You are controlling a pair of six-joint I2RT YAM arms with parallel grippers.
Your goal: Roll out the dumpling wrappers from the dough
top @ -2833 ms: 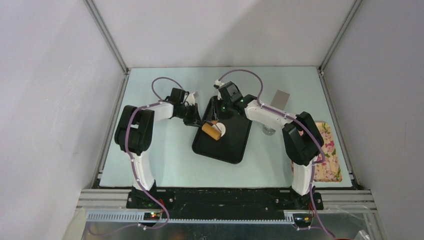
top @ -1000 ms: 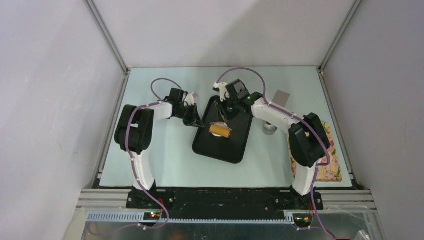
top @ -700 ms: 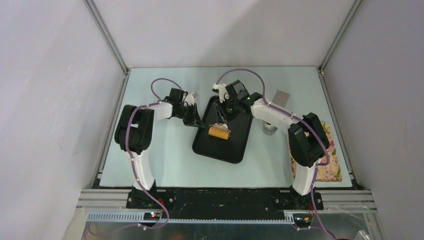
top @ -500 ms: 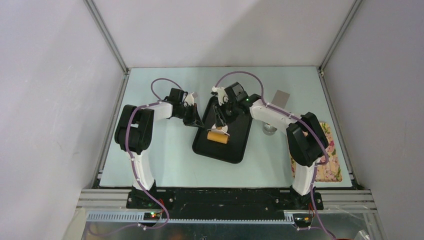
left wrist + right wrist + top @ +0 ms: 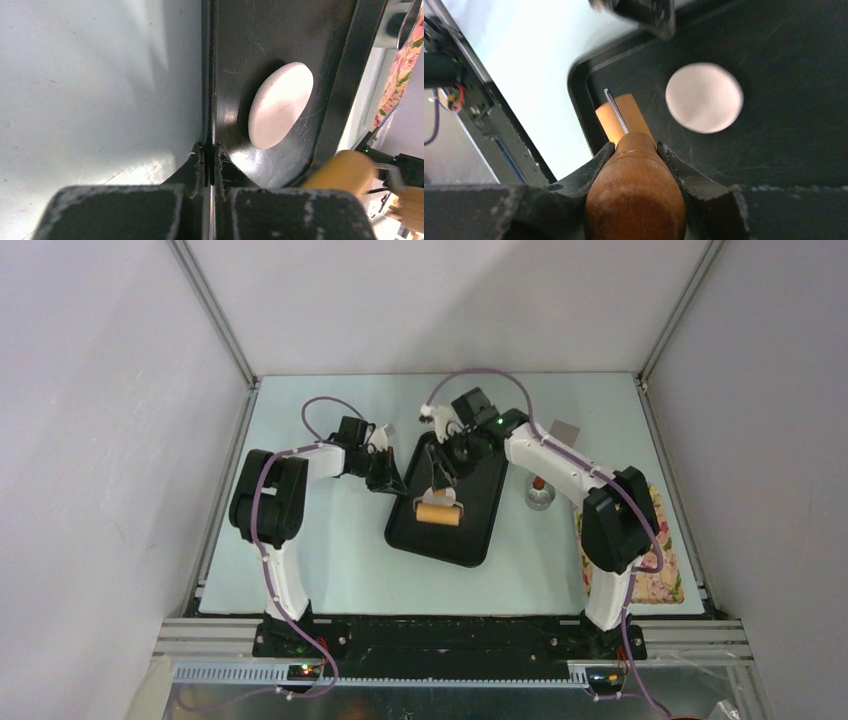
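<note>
Roller [image 5: 440, 513] rolled lower in frame, off flattened dough [image 5: 704, 97]. Dough below right claw [image 5: 634, 150], which pinches roller handle. Left claw [image 5: 210, 155] pressed together on tray [image 5: 240, 40] rim.

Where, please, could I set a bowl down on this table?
Bare table lies between the tray and the near edge, and along the far edge. Crowded: the tray with dough and roller, and the steel cup right of it.
</note>
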